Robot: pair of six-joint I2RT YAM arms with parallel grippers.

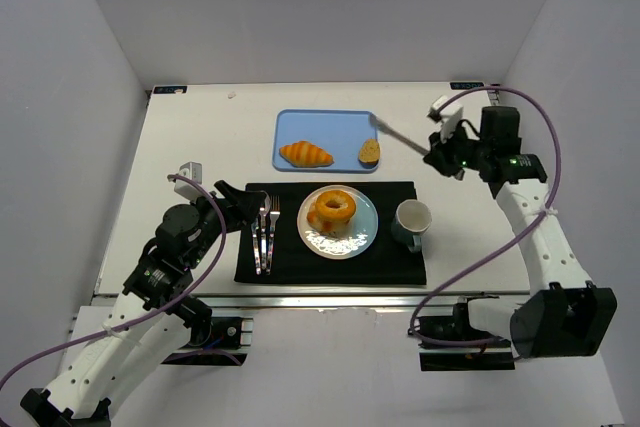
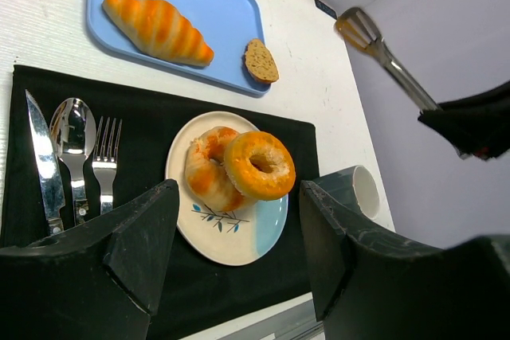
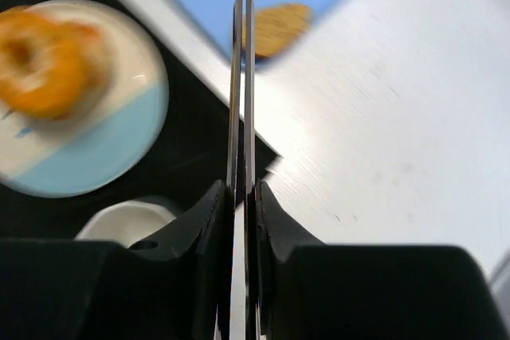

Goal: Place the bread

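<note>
At the far side of the bench (image 1: 200, 137), a small bread slice (image 2: 260, 60) lies at the right end of a blue tray (image 1: 290, 117), near the tray's front right corner. The slice is a rounded oval with a speckled, tan-brown crumb and a slightly darker crust around its edge. A striped golden croissant (image 1: 306, 154) lies on the same tray to its left, well apart from it.

The right claw (image 3: 241, 205) is pressed tight on a pair of metal tongs (image 1: 400, 137), whose two arms lie squeezed together between its fingers. The tongs reach out toward the tray's far right corner, and their tips are apart from the slice.

In front of the tray, a black placemat (image 1: 390, 267) carries a white and pale blue plate (image 1: 366, 222) with two glazed doughnuts (image 1: 333, 209) stacked on it, a mug (image 1: 411, 222) just to the right, and a knife (image 2: 44, 165), spoon (image 2: 72, 129) and fork (image 2: 104, 161) side by side to the left.

The left claw (image 2: 239, 220) hangs near the cutlery with its fingers spread wide and nothing between them.
</note>
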